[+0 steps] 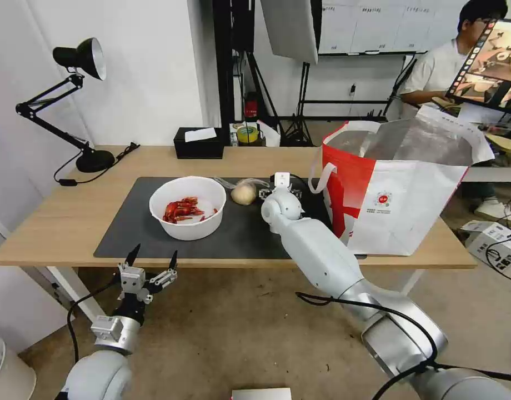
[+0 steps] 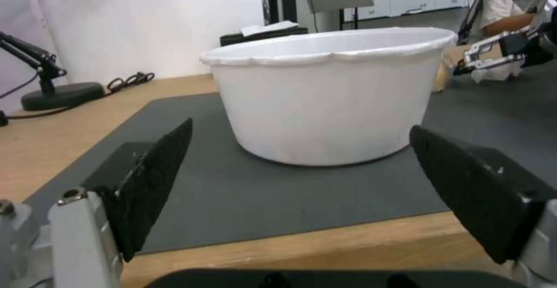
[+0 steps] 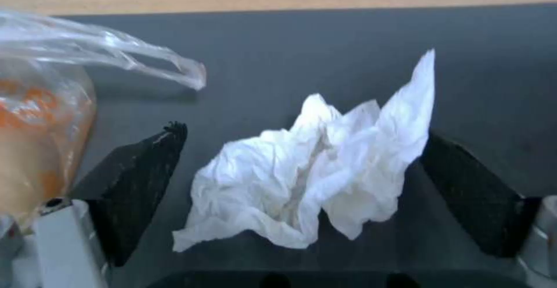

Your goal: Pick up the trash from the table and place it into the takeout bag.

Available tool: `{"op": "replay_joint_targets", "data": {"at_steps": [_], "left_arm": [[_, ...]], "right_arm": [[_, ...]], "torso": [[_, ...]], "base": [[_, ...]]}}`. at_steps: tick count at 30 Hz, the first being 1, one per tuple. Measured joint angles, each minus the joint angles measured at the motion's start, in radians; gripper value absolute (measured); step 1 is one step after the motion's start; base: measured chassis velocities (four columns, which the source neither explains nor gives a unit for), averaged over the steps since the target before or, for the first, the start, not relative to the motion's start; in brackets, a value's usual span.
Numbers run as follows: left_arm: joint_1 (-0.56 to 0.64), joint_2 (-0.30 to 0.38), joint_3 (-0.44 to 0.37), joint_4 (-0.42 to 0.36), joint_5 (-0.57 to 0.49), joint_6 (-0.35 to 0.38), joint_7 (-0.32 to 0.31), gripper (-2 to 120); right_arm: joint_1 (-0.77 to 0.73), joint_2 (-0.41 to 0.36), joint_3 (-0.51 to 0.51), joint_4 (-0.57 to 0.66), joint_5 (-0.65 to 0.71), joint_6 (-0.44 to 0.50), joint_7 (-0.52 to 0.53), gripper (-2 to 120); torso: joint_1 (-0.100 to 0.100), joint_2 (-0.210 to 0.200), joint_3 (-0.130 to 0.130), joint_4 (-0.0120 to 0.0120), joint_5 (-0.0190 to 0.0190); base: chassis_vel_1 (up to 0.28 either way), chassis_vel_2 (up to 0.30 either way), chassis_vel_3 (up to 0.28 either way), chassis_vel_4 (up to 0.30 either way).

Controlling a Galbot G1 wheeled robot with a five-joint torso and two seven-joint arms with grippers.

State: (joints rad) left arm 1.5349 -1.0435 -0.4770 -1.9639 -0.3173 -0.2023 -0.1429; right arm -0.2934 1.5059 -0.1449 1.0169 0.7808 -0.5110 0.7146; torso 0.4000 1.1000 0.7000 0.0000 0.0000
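Straddling the crumpled white tissue [image 3: 325,166] mid-frame on the mat, our right end effector [image 3: 302,192] stands spread. Our left end effector [image 1: 153,260] hangs spread off the surface's [image 1: 66,222] near edge, facing the white bowl [image 2: 330,92].

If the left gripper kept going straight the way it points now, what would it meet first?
Probably the white bowl on the grey mat: the left gripper, fingers open, points at the bowl's side from just off the table's near edge.

Matt grey mat [image 1: 128,228] on light wood table [image 1: 55,222]
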Motion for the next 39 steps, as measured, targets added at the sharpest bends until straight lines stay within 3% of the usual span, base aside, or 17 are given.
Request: {"op": "replay_joint_targets", "data": {"at_steps": [8, 10, 14, 16, 22, 28, 39], "left_arm": [[0.001, 0.012, -0.001, -0.007, -0.005, 0.0, 0.0, 100], [0.004, 0.012, -0.001, -0.011, -0.005, 0.0, 0.0, 100], [0.005, 0.011, -0.001, -0.012, -0.005, 0.0, 0.0, 100], [0.007, 0.011, -0.001, -0.014, -0.005, 0.0, 0.0, 100], [0.007, 0.011, -0.001, -0.017, -0.005, 0.0, 0.0, 100], [0.008, 0.012, -0.001, -0.019, -0.005, 0.001, -0.001, 100], [0.016, 0.007, 0.002, -0.022, -0.001, 0.001, -0.001, 100]], "right_arm": [[0.005, -0.002, 0.011, -0.013, 0.009, 0.0, -0.002, 80], [0.0, -0.006, 0.011, -0.008, 0.014, 0.0, -0.002, 68], [-0.005, -0.009, 0.011, -0.003, 0.016, 0.001, -0.001, 59], [-0.01, -0.012, 0.011, 0.005, 0.016, 0.001, 0.0, 47], [-0.015, -0.017, 0.008, 0.016, 0.016, 0.003, 0.013, 28], [-0.048, -0.047, -0.003, 0.094, -0.009, 0.032, 0.034, 3], [-0.103, -0.157, -0.02, 0.32, -0.036, 0.072, 0.056, 0]], "torso": [[0.0, 0.0, 0.0, 0.0001, 0.0], [0.0, 0.0, 0.0, 0.0003, 0.0], [0.0, 0.0, 0.0, 0.0005, 0.0001], [0.0, 0.0, 0.0, 0.0005, 0.0], [0.0, 0.0, 0.0, 0.0002, 0.0], [0.0, 0.0, 0.0, -0.0006, 0.0001], [0.0, 0.0, 0.0, -0.0002, 0.0001]], "base": [[0.0, 0.0, 0.0, 0.0], [0.0, 0.0, 0.0, 0.0], [0.0, 0.0, 0.0, 0.0], [0.0, 0.0, 0.0, 0.0], [0.0, 0.0, 0.0, 0.0], [0.0, 0.0, 0.0, 0.0], [0.0, 0.0, 0.0, 0.0]]}}
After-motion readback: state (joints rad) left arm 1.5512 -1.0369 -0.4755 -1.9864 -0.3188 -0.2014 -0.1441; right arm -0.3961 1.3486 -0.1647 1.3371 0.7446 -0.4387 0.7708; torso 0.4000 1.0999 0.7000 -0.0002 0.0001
